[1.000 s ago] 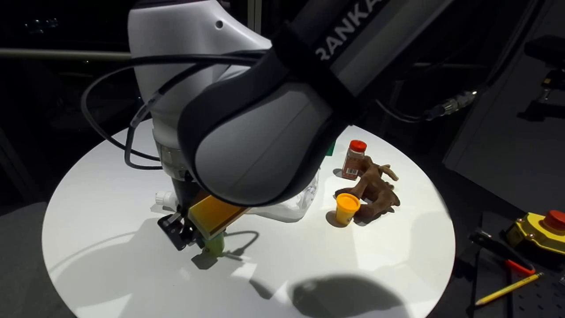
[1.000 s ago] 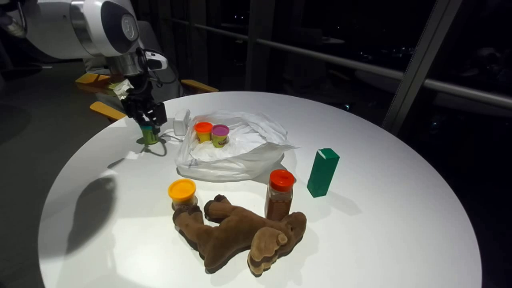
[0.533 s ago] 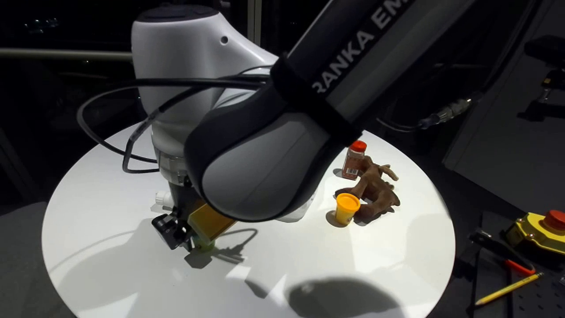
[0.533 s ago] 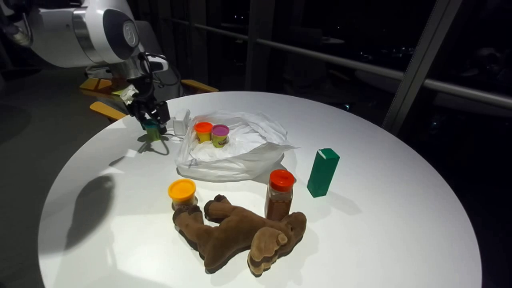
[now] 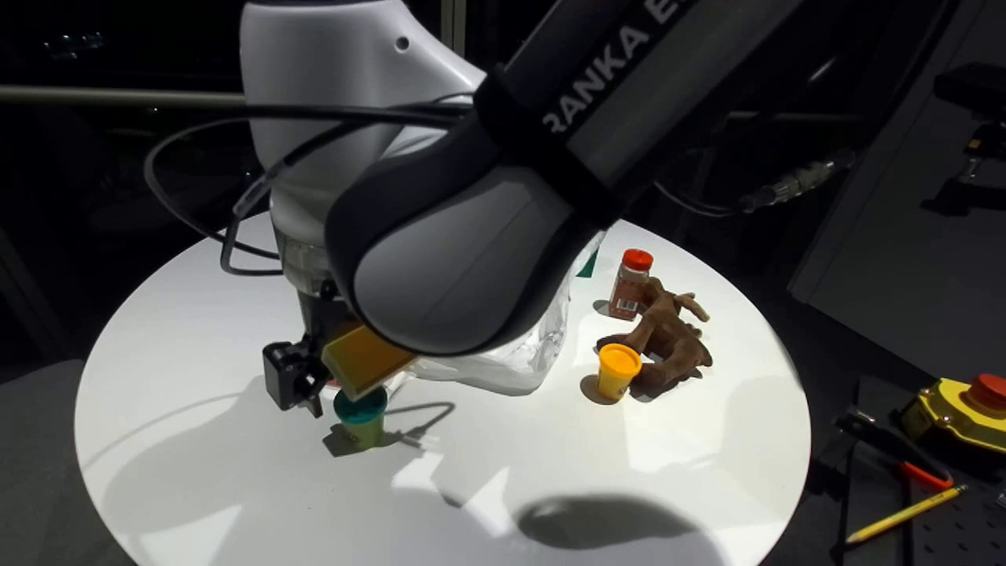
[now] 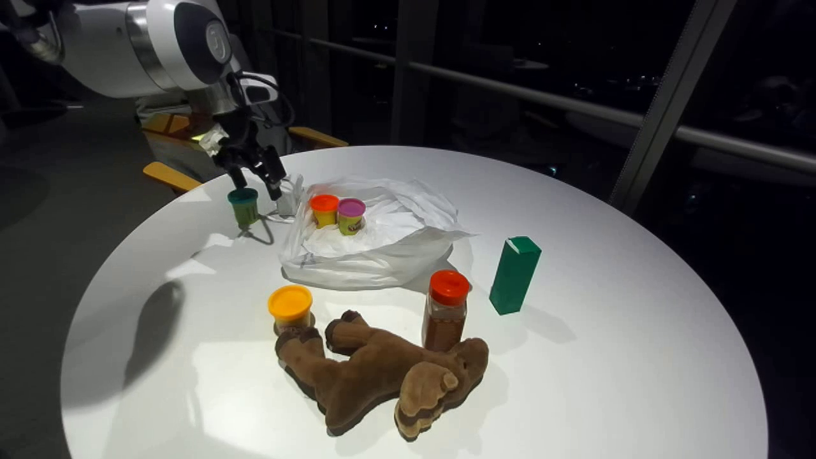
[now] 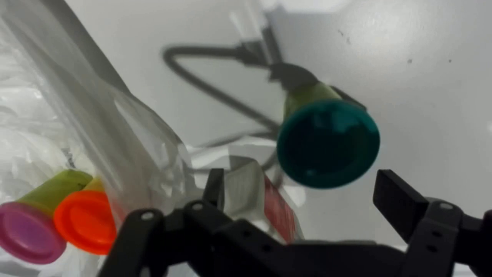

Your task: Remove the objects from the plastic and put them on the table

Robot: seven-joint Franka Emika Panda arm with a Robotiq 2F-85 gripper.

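Note:
My gripper [image 7: 301, 188] is open with nothing between its fingers. Below and just ahead of them stands the green cup [image 7: 328, 144], upright on the white table [image 6: 574, 382] and apart from both fingertips. An orange-lidded cup [image 6: 324, 204] and a purple-lidded cup [image 6: 350, 209] sit side by side in the plastic [image 6: 376, 268]; the wrist view shows both at lower left. Nearer that exterior camera, the yellow cup [image 6: 290, 307], the brown plush animal [image 6: 376, 376] and the red-capped bottle [image 6: 444, 322] rest on the table.
A white container [image 6: 289, 196] with a red label [image 7: 280, 211] lies on its side between the green cup and the plastic, close under my left finger. A green box [image 6: 515, 275] stands farther along the table. Off the table are an emergency-stop button [image 5: 989, 393] and a pencil [image 5: 904, 515].
My gripper has opened, let go of the green cup, and risen off it towards the white container. The cup has shifted slightly and now stands free; the other toys have stayed put.

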